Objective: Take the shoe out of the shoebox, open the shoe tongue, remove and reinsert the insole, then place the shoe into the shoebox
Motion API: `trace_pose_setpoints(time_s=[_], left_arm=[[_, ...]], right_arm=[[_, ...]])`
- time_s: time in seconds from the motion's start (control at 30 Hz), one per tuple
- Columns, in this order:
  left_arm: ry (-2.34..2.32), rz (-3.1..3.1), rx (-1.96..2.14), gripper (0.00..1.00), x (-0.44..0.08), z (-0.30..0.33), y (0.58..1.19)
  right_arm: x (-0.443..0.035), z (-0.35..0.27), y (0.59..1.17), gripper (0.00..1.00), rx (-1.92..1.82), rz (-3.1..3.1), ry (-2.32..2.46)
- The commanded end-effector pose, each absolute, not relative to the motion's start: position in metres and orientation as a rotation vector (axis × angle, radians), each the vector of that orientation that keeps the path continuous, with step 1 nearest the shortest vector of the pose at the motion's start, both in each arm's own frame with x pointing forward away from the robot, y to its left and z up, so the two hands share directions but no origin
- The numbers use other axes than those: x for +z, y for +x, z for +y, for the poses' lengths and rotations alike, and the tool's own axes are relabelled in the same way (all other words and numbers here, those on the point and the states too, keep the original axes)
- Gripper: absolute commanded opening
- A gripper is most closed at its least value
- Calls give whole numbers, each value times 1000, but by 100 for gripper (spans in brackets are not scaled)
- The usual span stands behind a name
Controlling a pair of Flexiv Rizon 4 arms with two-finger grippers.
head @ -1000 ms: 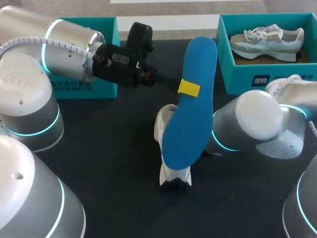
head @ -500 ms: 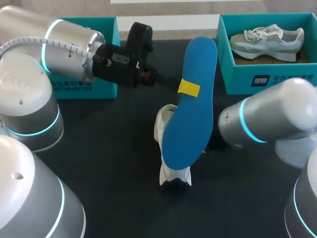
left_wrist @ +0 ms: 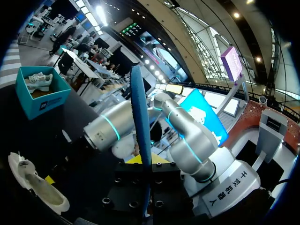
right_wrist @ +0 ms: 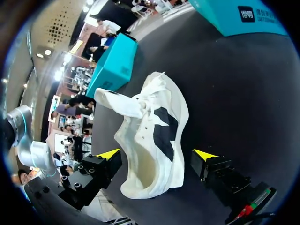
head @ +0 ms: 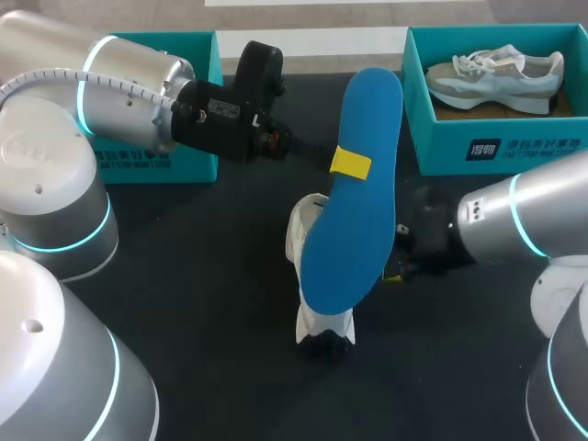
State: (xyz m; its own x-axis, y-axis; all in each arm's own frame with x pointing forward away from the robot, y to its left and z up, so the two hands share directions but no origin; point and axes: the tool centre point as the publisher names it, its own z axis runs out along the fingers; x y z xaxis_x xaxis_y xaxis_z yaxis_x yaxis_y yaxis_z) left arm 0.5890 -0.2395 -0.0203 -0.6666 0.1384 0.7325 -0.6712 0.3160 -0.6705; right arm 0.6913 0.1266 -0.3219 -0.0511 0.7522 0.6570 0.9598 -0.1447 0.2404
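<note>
My left gripper (head: 350, 163) is shut on a blue insole (head: 354, 211) and holds it in the air over the middle of the table. In the left wrist view the insole (left_wrist: 139, 122) stands edge-on between the shut fingers of that gripper (left_wrist: 143, 161). Below the insole a white shoe (head: 317, 276) with black patches lies on the dark table. My right gripper (right_wrist: 156, 154) is open, one yellow tip on each side of the shoe (right_wrist: 150, 136), with small gaps. In the head view the right gripper (head: 402, 262) sits just right of the shoe.
A teal shoebox (head: 496, 138) at the back right holds another pale sneaker (head: 496, 72). A second teal box (head: 175, 156) stands at the back left behind my left arm. Dark table surface (head: 230, 367) lies in front of the shoe.
My right gripper has opened and let go of the shoe, and the right arm has swung so its wrist now comes in low from the right. Left arm and insole have not moved.
</note>
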Motion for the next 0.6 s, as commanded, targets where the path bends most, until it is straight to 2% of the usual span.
trace_pose_setpoints(time_s=[0.03, 0.6], left_arm=[[473, -1865, 1428, 0, -21, -240, 589], [473, -1865, 1428, 0, -21, -240, 589]], right_arm=[[-301, 110, 693, 100, -993, -1837, -1860], [-227, 92, 705, 100, -1222, -1627, -1465]])
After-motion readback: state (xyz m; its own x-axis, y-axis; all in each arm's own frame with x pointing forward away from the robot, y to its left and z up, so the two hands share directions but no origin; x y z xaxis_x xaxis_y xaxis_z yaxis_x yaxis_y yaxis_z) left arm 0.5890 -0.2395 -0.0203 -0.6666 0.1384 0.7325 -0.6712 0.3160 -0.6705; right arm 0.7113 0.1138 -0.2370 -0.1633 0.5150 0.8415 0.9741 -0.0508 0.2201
